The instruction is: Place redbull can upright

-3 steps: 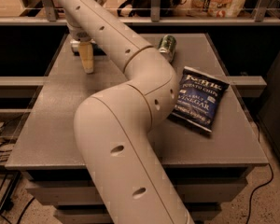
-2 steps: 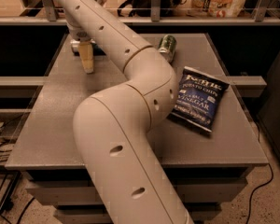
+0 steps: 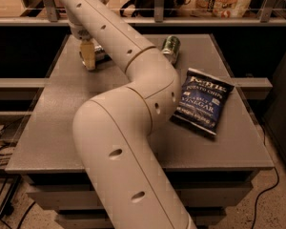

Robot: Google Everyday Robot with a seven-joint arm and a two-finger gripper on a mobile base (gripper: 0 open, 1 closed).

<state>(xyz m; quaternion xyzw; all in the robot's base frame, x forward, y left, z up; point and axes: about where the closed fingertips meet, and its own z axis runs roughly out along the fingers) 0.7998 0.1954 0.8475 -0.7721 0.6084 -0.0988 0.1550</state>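
From my remote seat I saw the gripper (image 3: 89, 57) down at the far left part of the grey table (image 3: 52, 123), its tan tip pointing at the tabletop and reaching it or nearly so. The redbull can (image 3: 100, 54) was right beside it on the right. Only a small silvery patch of the can showed, because the arm (image 3: 133, 104) crossed in front of the rest. I could not tell whether the gripper was clenched on the can or released from it, nor whether the can stood upright or lay on its side. The arm itself swept from the near edge of the table up to that far left corner, bending above the middle of the table. A green can (image 3: 170, 46) lay on its side near the far edge, well apart from the gripper. A dark blue bag of potato chips (image 3: 203, 101) lay flat on the right side of the table, just beside the arm's elbow.
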